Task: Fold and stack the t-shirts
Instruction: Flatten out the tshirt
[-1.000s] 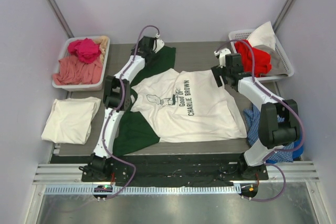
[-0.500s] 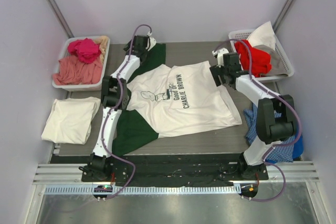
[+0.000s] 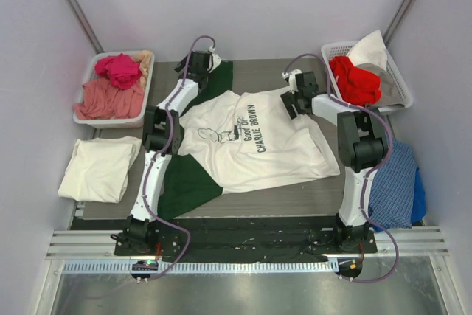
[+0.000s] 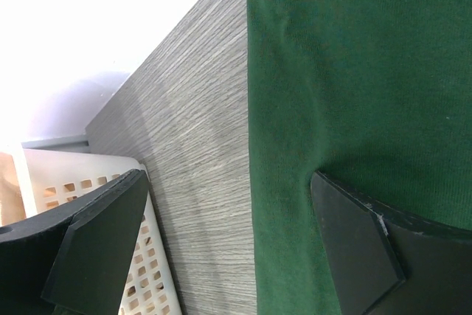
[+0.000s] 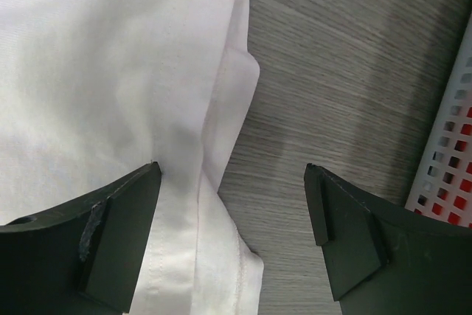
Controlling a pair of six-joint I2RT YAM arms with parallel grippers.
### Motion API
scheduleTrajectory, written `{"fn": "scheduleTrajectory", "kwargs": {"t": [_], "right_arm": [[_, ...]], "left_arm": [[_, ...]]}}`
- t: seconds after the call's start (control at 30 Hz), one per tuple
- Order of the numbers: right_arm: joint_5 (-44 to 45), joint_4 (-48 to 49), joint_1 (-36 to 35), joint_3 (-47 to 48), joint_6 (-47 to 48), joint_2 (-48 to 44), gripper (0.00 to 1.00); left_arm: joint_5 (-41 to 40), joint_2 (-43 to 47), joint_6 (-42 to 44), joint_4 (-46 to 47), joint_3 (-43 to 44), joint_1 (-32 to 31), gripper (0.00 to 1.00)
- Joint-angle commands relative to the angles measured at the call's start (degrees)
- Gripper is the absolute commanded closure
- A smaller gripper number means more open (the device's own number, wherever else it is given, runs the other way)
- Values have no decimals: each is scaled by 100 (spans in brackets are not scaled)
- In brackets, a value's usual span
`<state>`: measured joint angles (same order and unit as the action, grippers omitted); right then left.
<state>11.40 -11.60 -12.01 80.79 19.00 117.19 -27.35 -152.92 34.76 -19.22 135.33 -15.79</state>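
Right gripper (image 5: 232, 232) shifted inward away from white basket (image 5: 446, 153), jaws spread, white tee (image 5: 110, 71) hem lying between them, left gripper (image 4: 228, 248) jaws also spread, green tee (image 4: 354, 71) edge under one finger, bare table (image 4: 199, 175) between, cream tee (image 3: 99, 169) well clear of both.

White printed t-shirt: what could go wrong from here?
1. The left fingers are open over the green t-shirt only, so they could lift it instead of the white t-shirt.
2. The right fingers straddle just the white hem, beside the basket; a thin grip may slip.
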Motion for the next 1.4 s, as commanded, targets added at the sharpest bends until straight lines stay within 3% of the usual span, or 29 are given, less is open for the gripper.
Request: {"fn": "scheduleTrajectory", "kwargs": {"t": [0.0, 0.57, 0.97, 1.37], "right_arm": [[169, 201, -38, -62, 121, -90, 12], [1031, 175, 58, -2261, 1246, -1180, 12], [1400, 237, 497, -2103, 1422, -1093, 13], [1479, 193, 744, -1058, 1352, -653, 13]], "left_arm": [[55, 131, 74, -302, -314, -29, 1], [-121, 228, 444, -134, -507, -29, 2], [-385, 360, 584, 138, -982, 41, 2], [-517, 526, 558, 243, -1394, 217, 4]]}}
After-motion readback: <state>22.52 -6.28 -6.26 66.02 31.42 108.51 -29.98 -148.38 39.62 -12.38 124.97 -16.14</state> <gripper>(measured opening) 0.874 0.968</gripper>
